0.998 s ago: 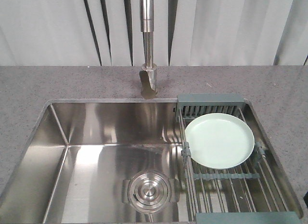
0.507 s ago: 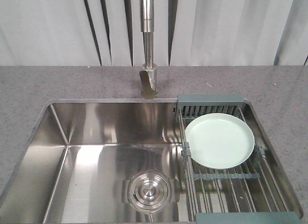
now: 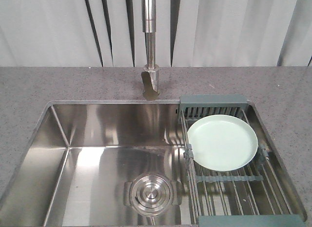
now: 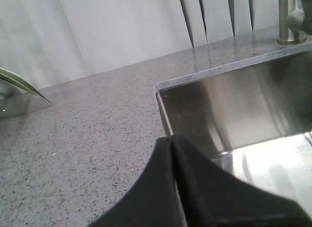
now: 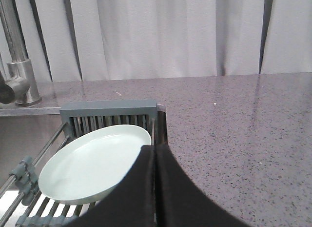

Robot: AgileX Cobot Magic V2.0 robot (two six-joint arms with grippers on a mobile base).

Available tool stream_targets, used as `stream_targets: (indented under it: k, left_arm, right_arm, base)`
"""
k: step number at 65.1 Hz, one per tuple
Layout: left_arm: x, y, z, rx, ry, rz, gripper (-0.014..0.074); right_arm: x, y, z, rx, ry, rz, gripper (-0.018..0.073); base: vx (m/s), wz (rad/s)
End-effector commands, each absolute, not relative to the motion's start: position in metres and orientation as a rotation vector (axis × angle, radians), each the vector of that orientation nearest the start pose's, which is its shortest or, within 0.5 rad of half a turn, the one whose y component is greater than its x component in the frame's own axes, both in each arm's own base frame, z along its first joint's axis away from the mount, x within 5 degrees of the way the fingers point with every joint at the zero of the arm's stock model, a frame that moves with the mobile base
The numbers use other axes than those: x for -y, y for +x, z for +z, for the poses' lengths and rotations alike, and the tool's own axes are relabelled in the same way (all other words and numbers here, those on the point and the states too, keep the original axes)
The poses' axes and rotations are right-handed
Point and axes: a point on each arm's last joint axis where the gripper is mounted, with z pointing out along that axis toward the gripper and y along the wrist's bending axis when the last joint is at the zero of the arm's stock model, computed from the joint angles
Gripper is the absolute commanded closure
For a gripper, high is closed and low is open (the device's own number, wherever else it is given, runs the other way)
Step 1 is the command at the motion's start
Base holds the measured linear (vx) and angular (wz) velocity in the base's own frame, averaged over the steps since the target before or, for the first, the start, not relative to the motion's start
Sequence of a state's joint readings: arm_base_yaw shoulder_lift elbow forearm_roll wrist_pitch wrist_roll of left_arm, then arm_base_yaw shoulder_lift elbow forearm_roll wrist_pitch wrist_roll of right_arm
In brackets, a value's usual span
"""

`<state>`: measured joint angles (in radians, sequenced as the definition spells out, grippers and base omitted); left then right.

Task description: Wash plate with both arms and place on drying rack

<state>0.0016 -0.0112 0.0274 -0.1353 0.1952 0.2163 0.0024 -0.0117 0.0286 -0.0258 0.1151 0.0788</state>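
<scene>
The left gripper (image 4: 171,139) sits low over the grey speckled counter (image 4: 87,129), its two black fingers (image 4: 151,188) pressed together with only a thin seam between them, holding nothing. Their tips reach the near left corner of the steel sink (image 4: 234,105), whose basin opens ahead and to the right of the jaws. The right gripper (image 5: 155,148) is likewise closed flat, fingers meeting along one line, empty. Neither arm shows in the front view.

One plate (image 5: 95,163), pale mint green, lies face up on the drying rack (image 5: 109,110), just ahead and to the left of the right jaws; the fingertips overlap its near right rim in the wrist view, and contact cannot be told. From the front, the plate (image 3: 222,142) rests on the rack's (image 3: 213,99) wire rods at the sink's right end. One faucet (image 3: 149,46) stands behind the basin, one round drain (image 3: 151,192) in its floor. One green leaf (image 4: 22,84) pokes in far left of the left jaws. No writing is readable
</scene>
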Motion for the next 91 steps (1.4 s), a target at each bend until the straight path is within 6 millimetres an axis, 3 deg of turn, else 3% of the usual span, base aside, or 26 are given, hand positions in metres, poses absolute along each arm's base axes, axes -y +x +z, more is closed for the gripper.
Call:
stream_targets:
  k: [1, 91]
  left_arm:
    - [0.0013, 0.0544, 0.203, -1.581, 0.065, 0.046, 0.0603]
    - [0.0013, 0.0544, 0.203, -1.581, 0.065, 0.046, 0.0603]
  right_arm:
    - [0.0002, 0.0565, 0.2, -1.539, 0.041, 0.038, 0.0561]
    - [0.0002, 0.0565, 0.2, -1.539, 0.041, 0.038, 0.0561]
  base:
    - [0.0, 0.0]
    - [0.0, 0.0]
